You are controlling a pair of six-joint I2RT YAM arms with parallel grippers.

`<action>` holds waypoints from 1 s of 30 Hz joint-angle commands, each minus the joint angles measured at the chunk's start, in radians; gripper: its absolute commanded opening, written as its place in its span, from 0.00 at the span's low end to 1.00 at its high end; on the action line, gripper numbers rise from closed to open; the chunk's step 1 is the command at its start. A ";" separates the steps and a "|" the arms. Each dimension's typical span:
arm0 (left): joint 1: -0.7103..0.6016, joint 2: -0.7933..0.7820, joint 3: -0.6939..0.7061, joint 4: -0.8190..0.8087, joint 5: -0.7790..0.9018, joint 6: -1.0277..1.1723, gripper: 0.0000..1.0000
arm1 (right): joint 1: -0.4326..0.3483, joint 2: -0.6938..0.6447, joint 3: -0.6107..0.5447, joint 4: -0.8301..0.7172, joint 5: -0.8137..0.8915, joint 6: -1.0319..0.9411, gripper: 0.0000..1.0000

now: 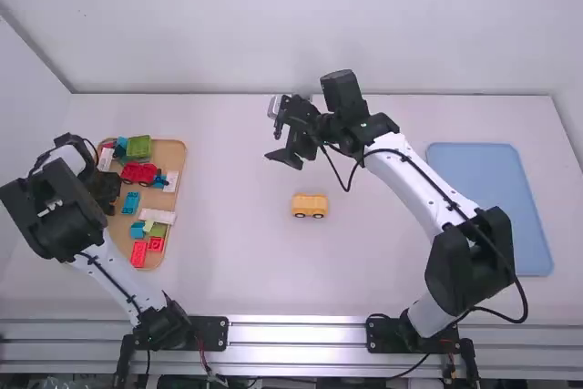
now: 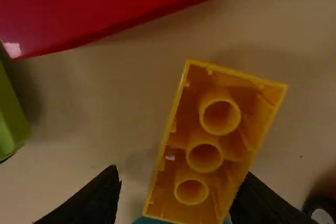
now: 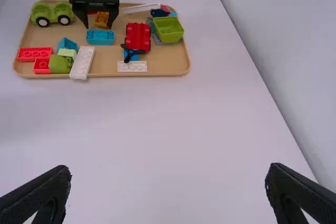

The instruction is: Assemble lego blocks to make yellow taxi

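My left gripper [image 1: 111,190] is low over the wooden tray [image 1: 173,252] at the left. In the left wrist view, a yellow brick [image 2: 205,158] shows its hollow underside, with three tubes, between the open fingers of my left gripper [image 2: 176,200]. One finger is at its edge; a gap separates the other from it. The right wrist view shows the same yellow brick [image 3: 102,19] between that gripper's fingers. A yellow car piece on wheels [image 1: 309,205] stands mid-table. My right gripper [image 1: 279,132] is above the table, behind that piece; its fingers [image 3: 39,198] stand wide open with nothing between them.
Around the left gripper, the tray holds a red wheeled piece [image 3: 138,37], a green bin [image 3: 168,29], a green car piece [image 3: 52,13], a blue brick [image 3: 100,37] and several red and white bricks. A flat blue tray [image 1: 492,207] lies at the right.
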 commanded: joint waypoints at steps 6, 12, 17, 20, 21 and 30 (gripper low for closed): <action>0.004 0.005 -0.002 0.050 -0.003 0.230 0.46 | -0.003 -0.017 0.024 -0.003 0.002 0.004 0.99; 0.004 0.005 -0.010 0.057 -0.013 0.246 0.38 | -0.003 -0.017 0.024 -0.003 0.002 0.003 0.99; 0.004 0.005 -0.013 0.046 -0.015 0.247 0.40 | -0.003 -0.017 0.024 -0.003 0.018 0.004 0.99; 0.004 0.005 -0.013 0.027 -0.039 0.250 0.52 | -0.004 -0.017 0.024 -0.004 0.017 0.004 0.99; 0.004 0.005 -0.013 0.016 -0.069 0.249 0.56 | -0.003 -0.017 0.024 -0.007 0.017 0.003 0.99; 0.008 0.005 -0.013 0.015 -0.116 0.246 0.41 | -0.003 -0.017 0.024 -0.047 0.017 -0.056 0.99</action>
